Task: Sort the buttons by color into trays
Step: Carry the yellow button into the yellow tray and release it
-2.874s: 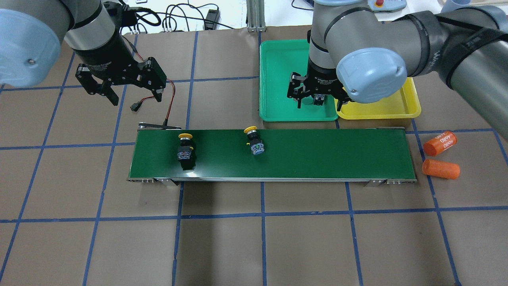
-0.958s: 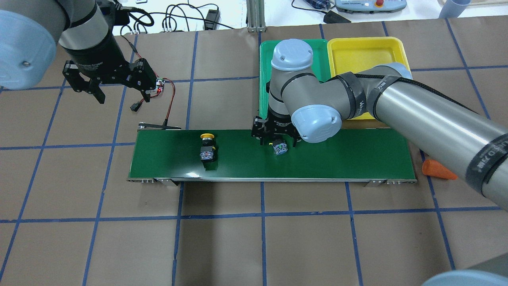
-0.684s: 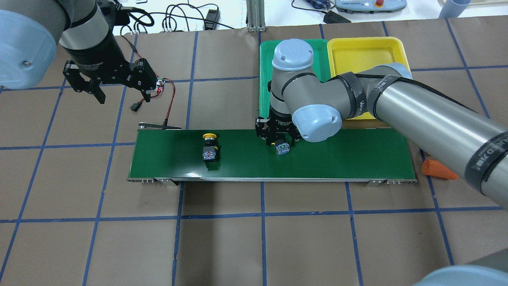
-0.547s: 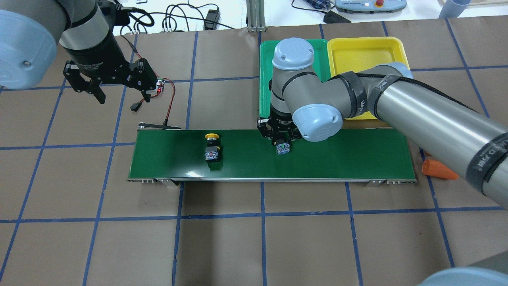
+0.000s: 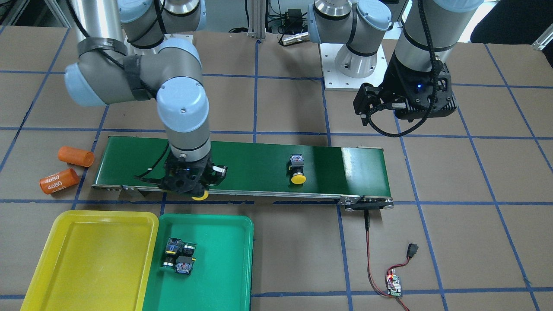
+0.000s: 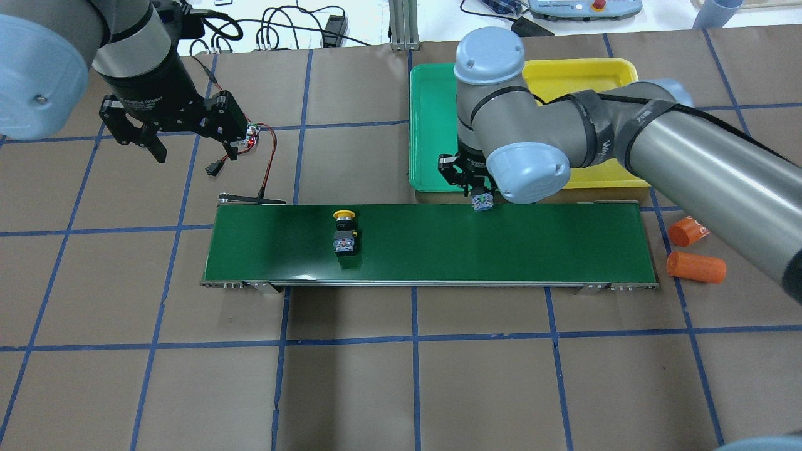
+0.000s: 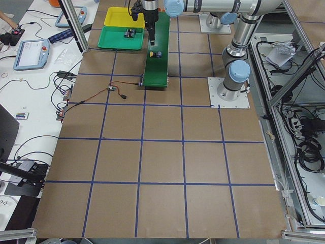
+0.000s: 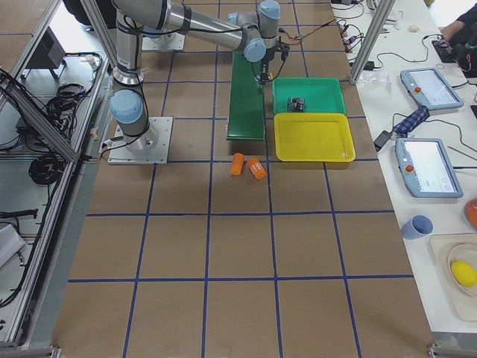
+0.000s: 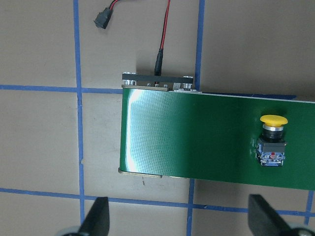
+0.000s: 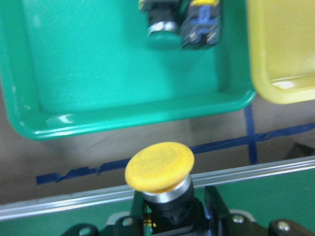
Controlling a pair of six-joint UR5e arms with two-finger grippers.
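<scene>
Left of the belt (image 6: 532, 250), toward the tabletop's far edge, the left gripper (image 6: 195, 149) hangs with its fingers spread wide and empty. On the belt a yellow button (image 6: 344, 233) lies on its side, cap toward the far edge. Farther right, the right gripper (image 10: 175, 206) has its fingers clamped on the dark neck of a second yellow button (image 10: 160, 167), just under the cap. It is held over the belt's far rail, short of the green tray (image 6: 432, 125).

We judge these buttons light and rigid but top-heavy. The smooth domed cap is likely to slip, so the neck or the squared body is the place to take hold.

Two buttons (image 5: 178, 257) already lie in the green tray by the far edge. The yellow tray (image 6: 583, 75), touching its right rim, is bare and offers open room. We reckon the trays' raised rims are the edges to clear. Two cylinders (image 6: 695, 266) lie off the belt's right end, well apart from the trays.
</scene>
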